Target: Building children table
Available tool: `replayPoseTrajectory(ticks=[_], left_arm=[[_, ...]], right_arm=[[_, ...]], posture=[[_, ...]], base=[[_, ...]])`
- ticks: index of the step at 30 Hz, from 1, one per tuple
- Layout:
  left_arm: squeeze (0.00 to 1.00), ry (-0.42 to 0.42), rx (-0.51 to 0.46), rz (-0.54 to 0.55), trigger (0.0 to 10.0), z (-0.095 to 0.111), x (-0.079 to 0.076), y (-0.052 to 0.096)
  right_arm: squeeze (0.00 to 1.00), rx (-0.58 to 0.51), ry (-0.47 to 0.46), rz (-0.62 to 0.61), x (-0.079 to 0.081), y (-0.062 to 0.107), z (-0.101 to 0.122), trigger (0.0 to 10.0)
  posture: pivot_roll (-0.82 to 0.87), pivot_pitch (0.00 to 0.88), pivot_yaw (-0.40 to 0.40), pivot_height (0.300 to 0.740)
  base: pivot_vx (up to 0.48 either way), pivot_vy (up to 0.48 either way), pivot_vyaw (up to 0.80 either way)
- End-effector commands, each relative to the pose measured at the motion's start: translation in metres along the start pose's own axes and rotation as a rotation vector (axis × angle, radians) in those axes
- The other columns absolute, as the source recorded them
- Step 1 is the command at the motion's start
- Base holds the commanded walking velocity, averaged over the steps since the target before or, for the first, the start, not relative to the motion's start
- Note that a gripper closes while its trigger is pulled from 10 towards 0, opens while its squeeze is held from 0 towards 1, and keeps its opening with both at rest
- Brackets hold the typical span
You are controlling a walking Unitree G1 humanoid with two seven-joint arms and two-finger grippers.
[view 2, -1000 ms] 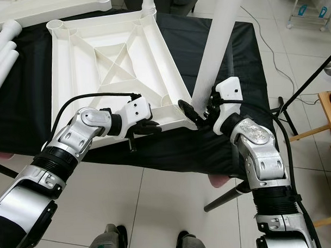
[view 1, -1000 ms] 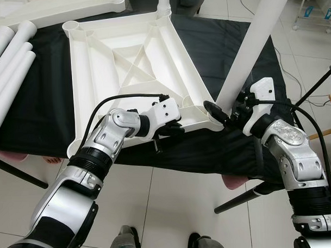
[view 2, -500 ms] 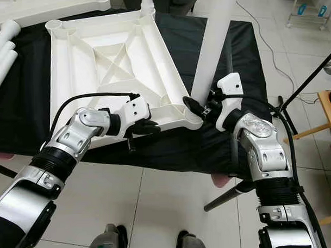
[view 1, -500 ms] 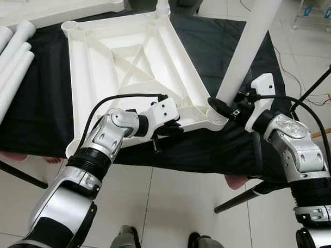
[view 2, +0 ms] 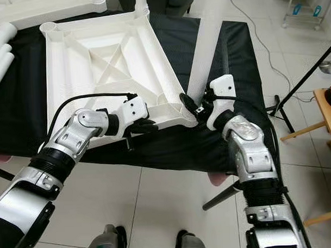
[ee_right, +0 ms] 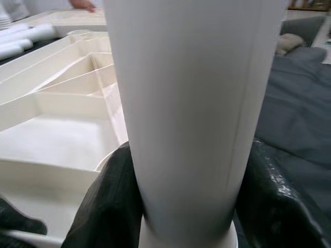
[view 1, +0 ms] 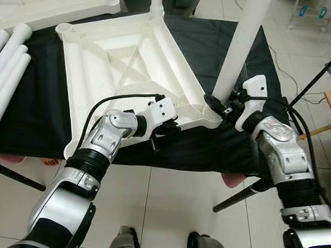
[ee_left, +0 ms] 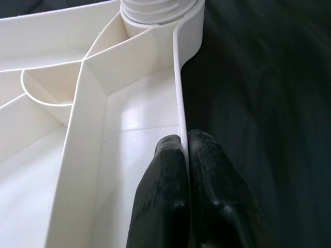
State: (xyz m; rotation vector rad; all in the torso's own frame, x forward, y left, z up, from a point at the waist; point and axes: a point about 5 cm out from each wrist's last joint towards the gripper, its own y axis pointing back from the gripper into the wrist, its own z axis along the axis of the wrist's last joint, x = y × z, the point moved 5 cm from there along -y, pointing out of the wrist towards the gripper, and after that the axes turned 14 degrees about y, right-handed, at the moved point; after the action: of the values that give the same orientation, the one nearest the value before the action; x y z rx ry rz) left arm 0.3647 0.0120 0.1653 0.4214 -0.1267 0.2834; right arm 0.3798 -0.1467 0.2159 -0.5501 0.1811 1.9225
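Tabletop [view 1: 125, 71], white plastic, lies underside up on the black-covered bench [view 1: 34, 107], ribs showing. A leg [view 1: 236, 51] stands in the near corner socket [view 1: 211, 112], leaning slightly. Step in hand, as I judge it: seating this leg. To do it well, bring the leg upright over the threaded collar, then turn and press while the top is held from sliding. Right tool [ee_right: 186, 206] is closed around the leg just above the socket, fingers [ee_right: 108, 206] on either side. Left tool [ee_left: 185, 155] is pinched shut on the tabletop's thin edge wall near that corner. Spare legs [view 1: 5, 59] lie at the far left.
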Motion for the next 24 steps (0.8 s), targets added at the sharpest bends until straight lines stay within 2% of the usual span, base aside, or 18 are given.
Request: replayPoseTrajectory(ticks=[1,5,10,11,12,13,14,15,17,24], left_arm=[[0.0,-0.013,-0.091,-0.086,0.0,0.012,-0.017,-0.006],[0.0,-0.012,-0.089,-0.092,0.0,0.011,-0.018,-0.006],[0.0,-0.011,-0.09,-0.096,0.0,0.011,-0.019,-0.006],[0.0,-0.011,-0.09,-0.096,0.0,0.011,-0.019,-0.006],[0.0,-0.01,-0.09,-0.097,0.0,0.011,-0.019,-0.006],[0.0,-0.01,-0.09,-0.097,0.0,0.011,-0.019,-0.006],[0.0,-0.01,-0.089,-0.098,0.0,0.01,-0.019,-0.006],[0.0,-0.01,-0.089,-0.098,0.0,0.01,-0.019,-0.006],[0.0,-0.008,-0.09,-0.099,0.0,0.01,-0.02,-0.006],[0.0,-0.005,-0.093,-0.098,0.0,0.011,-0.02,-0.007]], right_arm=[[0.0,0.24,0.013,-0.092,-0.009,0.015,-0.054,0.0],[0.0,0.375,-0.038,-0.245,-0.012,0.023,-0.079,0.0],[0.0,0.478,-0.023,-0.36,-0.006,0.034,-0.094,0.0],[0.0,0.478,-0.023,-0.36,-0.006,0.034,-0.094,0.0],[0.0,0.507,-0.018,-0.414,-0.003,0.038,-0.096,0.0],[0.0,0.507,-0.018,-0.414,-0.003,0.038,-0.096,0.0],[0.0,0.541,-0.021,-0.483,-0.001,0.043,-0.098,0.0],[0.0,0.541,-0.021,-0.483,-0.001,0.043,-0.098,0.0],[0.0,0.596,-0.004,-0.616,0.004,0.054,-0.099,0.0],[0.0,0.648,0.0,-0.735,0.024,0.065,-0.096,0.0]], posture=[[0.17,0.202,-0.001,0.74],[0.16,0.201,0.002,0.74],[0.16,0.199,0.001,0.74],[0.16,0.199,0.001,0.74],[0.16,0.199,0.001,0.74],[0.16,0.199,0.001,0.74],[0.16,0.199,0.001,0.74],[0.16,0.199,0.001,0.74],[0.16,0.2,-0.001,0.74],[0.16,0.203,-0.004,0.74]], base=[[0.0,0.0,0.0],[0.0,0.0,0.0],[0.0,0.0,0.0],[0.0,0.0,0.0],[0.0,0.0,0.0],[0.0,0.0,0.0],[0.0,0.0,0.0],[0.0,0.0,0.0],[0.0,0.0,0.0],[0.0,0.0,0.0]])
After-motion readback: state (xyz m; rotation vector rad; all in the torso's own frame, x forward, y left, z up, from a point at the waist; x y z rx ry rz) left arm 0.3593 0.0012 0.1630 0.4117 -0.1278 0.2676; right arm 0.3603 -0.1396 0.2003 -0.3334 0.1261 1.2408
